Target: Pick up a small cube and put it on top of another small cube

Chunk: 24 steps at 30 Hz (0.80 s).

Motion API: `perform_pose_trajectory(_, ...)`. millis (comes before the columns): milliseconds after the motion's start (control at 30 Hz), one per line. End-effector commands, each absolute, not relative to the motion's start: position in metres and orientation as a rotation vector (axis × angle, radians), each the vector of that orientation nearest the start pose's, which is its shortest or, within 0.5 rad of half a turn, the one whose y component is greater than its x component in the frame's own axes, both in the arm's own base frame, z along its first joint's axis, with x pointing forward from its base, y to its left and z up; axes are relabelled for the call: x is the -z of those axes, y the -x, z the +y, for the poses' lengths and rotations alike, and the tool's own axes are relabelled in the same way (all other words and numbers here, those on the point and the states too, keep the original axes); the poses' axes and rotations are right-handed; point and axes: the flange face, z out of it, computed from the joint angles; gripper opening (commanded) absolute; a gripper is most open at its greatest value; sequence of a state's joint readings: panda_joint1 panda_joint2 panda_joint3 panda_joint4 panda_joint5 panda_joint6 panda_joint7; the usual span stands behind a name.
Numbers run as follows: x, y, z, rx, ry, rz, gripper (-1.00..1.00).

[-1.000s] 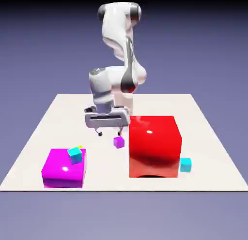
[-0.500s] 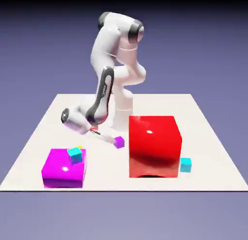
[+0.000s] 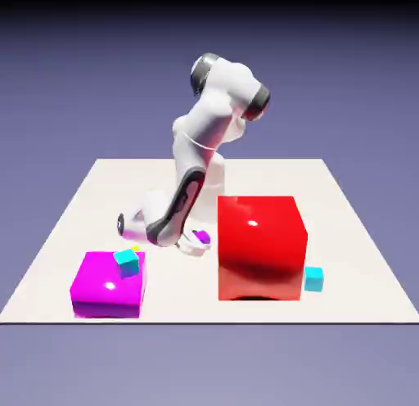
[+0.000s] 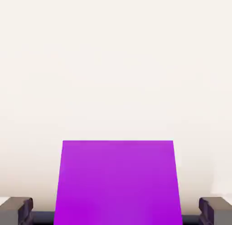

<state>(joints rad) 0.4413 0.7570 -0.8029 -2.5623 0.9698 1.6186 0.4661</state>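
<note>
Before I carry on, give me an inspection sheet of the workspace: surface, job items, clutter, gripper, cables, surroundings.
Surface: pale tabletop, no spills or marks seen
Job's things: small purple cube between the fingertips, a gap showing on each side; small cyan cube on the magenta block; another cyan cube beside the red block
Clutter: magenta block, large red block, yellow bit behind the magenta one
Gripper: open, around the purple cube
Cables: nothing seen
Surroundings: plain blue-violet backdrop
</note>
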Motion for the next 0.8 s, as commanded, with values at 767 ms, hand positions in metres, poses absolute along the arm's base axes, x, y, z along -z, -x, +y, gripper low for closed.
perform_pose_trajectory(767, -0.155, -0.216, -0.327, -0.965, 0.010, 2.183, -1.00)
